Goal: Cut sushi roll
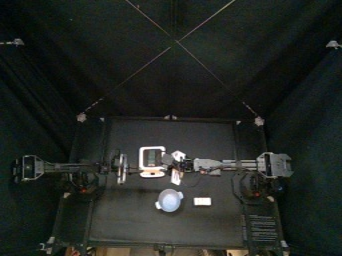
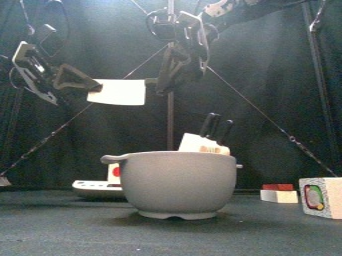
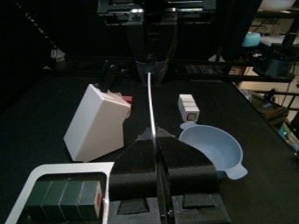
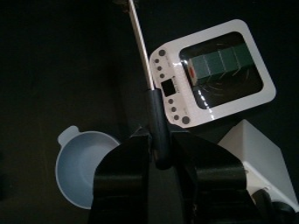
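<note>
Looks like a mid-air handoff: left gripper point(image 3: 153, 145) clenched on knife point(image 2: 120, 92) blade end, right gripper point(image 4: 158, 131) clamped on the handle, prob for a proper cutting grip. Sushi roll point(image 3: 65, 194) waits on the toy cooktop, tabletop point(image 1: 120, 205), ~11 o'clock of the bowl point(image 2: 181, 185).

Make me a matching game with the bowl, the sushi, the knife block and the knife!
Things:
1. bowl
2. sushi
3. knife block
4. knife

Where or how:
A. dark green, lying on a white toy cooktop
B. held up in the air by both claws
C. pale blue-grey and empty, with a handle
D. white, standing slanted on the table beside the cooktop

Right pairs: 1-C, 2-A, 3-D, 4-B. The left claw grips one end of the knife and the right claw grips the other.
</note>
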### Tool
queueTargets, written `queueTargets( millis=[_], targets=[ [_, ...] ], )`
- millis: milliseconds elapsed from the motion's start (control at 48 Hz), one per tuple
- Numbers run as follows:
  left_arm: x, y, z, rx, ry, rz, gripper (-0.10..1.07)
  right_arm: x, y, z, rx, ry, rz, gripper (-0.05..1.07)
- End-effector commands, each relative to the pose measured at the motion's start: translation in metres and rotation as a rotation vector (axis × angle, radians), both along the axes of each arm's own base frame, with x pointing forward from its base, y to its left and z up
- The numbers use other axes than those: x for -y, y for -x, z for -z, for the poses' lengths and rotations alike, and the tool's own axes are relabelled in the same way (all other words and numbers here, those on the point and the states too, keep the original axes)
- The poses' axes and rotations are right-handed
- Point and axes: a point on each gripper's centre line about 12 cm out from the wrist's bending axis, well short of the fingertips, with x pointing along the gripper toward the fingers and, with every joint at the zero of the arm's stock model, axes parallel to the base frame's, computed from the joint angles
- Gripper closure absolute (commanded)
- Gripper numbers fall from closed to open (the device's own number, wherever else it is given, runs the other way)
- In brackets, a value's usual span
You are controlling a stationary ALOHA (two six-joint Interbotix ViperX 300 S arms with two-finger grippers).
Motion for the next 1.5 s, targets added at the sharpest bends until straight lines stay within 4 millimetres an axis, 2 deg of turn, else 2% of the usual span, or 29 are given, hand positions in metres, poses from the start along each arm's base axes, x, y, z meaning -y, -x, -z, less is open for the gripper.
queueTargets(
  millis=[0,250,500,812,1062,1250,1354,1479],
  targets=[
    [0.0,-0.002,-0.004,0.013,-0.005,0.001,0.83,0.005,-0.002,-0.019,0.053,0.009,0.011,0.52],
    [-0.01,0.0,-0.003,0.01,-0.019,-0.037,0.83,0.018,-0.006,-0.01,0.04,0.064,0.014,0.54],
    [-0.03,0.0,-0.002,-0.004,-0.081,-0.109,0.83,0.048,-0.012,-0.003,0.038,0.129,0.051,0.54],
    [-0.056,0.001,0.012,-0.071,-0.098,-0.197,0.83,0.088,-0.011,0.009,0.037,0.138,0.127,0.55],
    [-0.078,-0.011,0.034,-0.163,-0.07,-0.237,0.83,0.1,-0.016,0.026,0.011,0.137,0.143,0.55],
    [-0.088,-0.015,0.052,-0.241,-0.127,-0.21,0.83,0.108,-0.018,0.035,-0.015,0.161,0.144,0.55],
    [-0.095,-0.013,0.054,-0.252,-0.151,-0.212,0.83,0.116,-0.016,0.036,-0.019,0.163,0.16,0.55],
    [-0.093,-0.009,0.052,-0.262,-0.21,-0.161,0.83,0.121,-0.013,0.032,-0.021,0.182,0.161,0.55]
  ],
)
